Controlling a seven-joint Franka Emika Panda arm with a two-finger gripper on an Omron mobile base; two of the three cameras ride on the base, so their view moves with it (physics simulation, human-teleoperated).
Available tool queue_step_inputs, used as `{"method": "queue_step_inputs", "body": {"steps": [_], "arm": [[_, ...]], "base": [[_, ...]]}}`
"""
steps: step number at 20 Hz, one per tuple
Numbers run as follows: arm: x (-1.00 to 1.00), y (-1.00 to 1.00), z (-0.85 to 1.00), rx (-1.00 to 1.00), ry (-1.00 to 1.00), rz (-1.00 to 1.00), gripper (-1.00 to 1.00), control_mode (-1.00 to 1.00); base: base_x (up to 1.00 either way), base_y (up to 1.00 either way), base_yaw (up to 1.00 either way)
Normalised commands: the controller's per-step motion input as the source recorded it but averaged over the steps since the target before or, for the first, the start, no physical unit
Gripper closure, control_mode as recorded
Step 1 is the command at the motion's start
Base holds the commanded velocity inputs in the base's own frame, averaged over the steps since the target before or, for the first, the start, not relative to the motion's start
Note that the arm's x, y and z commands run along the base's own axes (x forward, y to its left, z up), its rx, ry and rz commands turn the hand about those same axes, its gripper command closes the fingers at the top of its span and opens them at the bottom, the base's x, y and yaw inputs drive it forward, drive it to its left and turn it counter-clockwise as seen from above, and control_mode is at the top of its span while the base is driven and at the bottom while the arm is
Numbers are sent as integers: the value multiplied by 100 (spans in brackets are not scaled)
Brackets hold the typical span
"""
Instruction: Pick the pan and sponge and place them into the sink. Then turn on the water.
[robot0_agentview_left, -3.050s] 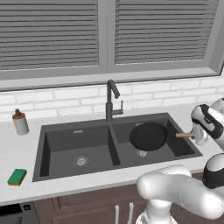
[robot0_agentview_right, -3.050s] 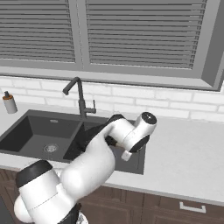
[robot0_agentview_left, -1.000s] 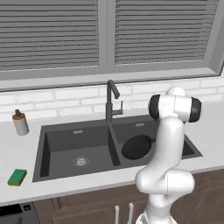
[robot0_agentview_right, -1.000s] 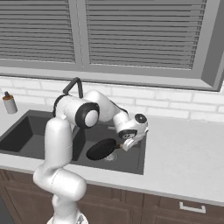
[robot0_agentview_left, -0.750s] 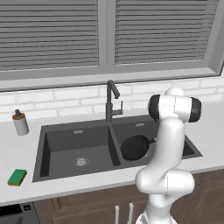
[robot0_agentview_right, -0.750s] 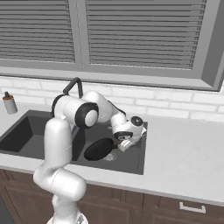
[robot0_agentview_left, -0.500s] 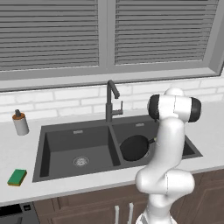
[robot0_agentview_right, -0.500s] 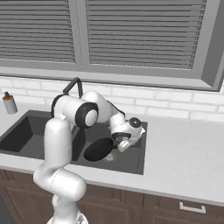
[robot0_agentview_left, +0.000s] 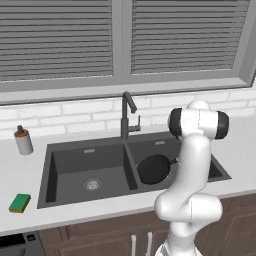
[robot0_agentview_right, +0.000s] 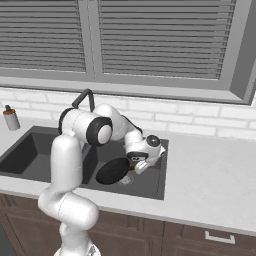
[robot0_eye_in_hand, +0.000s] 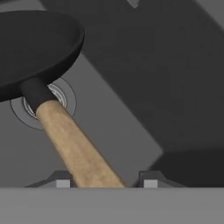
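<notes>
Surroundings: you have one dark gooseneck faucet (robot0_agentview_left: 127, 114) behind the sink (robot0_agentview_left: 90, 152)'s divider and one soap bottle (robot0_agentview_left: 22, 141) on the table (robot0_agentview_left: 20, 172), left.
Pan (robot0_agentview_left: 154, 169): one, round, black, in the right basin, over a round metal drain (robot0_eye_in_hand: 59, 94); your arm hides part.
Sponge (robot0_agentview_left: 20, 203): one, green, rectangular, on the table left of the sink.
Tool (robot0_eye_in_hand: 106, 183): fingertips flank the pan's wooden handle (robot0_eye_in_hand: 74, 146); cannot tell whether clenched.

Light grey kitchen counter (robot0_agentview_left: 30, 175) with a sunken dark sink (robot0_agentview_left: 95, 162).
A green sponge (robot0_agentview_left: 20, 203) and soap bottle (robot0_agentview_left: 22, 140) rest on it.
</notes>
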Motion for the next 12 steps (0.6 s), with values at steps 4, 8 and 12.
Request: {"method": "queue_step_inputs", "body": {"steps": [4,8,12], "arm": [[-3,57,-26,-2,0,-1,-100,-100],[-11,13,25,0,0,0,-100,-100],[-26,17,63,-5,1,5,-100,-100]], "base": [[0,0,0],[0,0,0],[0,0,0]]}}
